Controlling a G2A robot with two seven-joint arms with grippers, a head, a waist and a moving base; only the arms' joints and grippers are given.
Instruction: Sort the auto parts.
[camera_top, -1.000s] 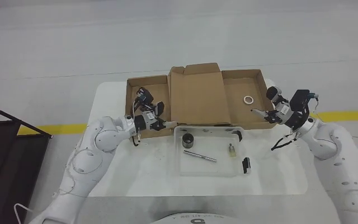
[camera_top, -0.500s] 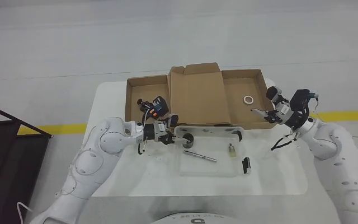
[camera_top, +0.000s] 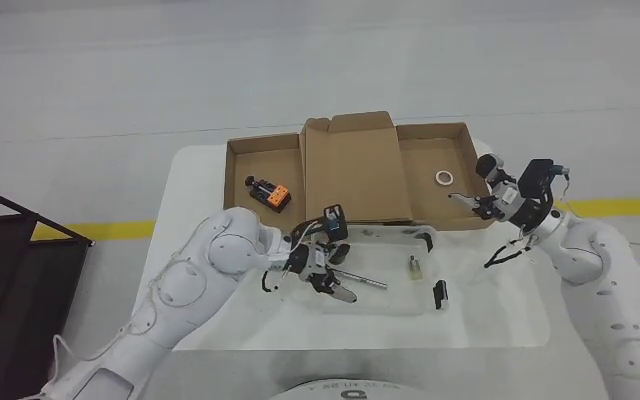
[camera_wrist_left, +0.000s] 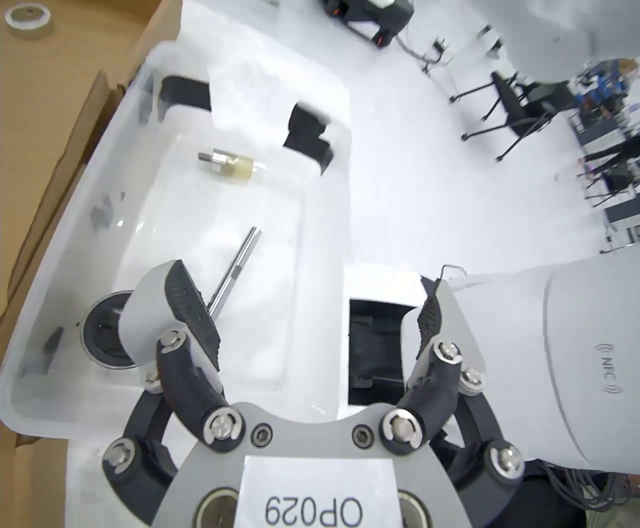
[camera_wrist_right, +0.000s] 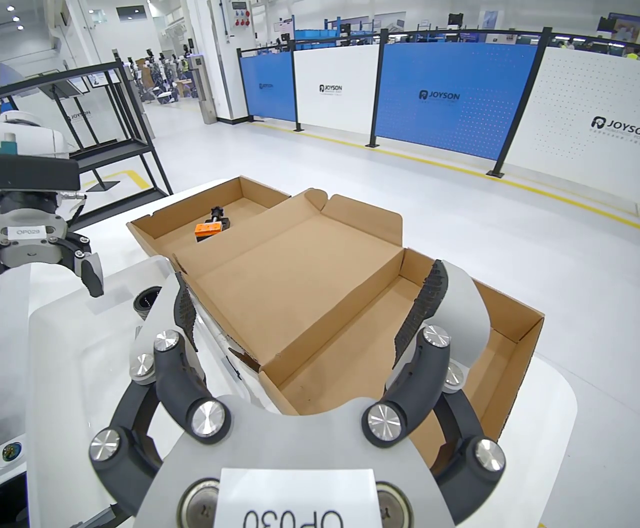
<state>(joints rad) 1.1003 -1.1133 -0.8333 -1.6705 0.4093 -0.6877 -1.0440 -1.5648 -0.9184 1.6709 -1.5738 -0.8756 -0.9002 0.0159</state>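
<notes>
Jaws on your left gripper are standing wide apart and gripping nothing, hanging over the white tray near the tabletop's front edge. Inside it the metal rod is lying just beside one fingertip, the black bearing is sitting beside that same finger, and the small fitting is resting well apart. Behind, the cardboard box is lying along the far edge, holding an orange part in its left compartment and a white ring in its right. Your right gripper is hovering at that compartment's right wall, jaws apart, empty.
</notes>
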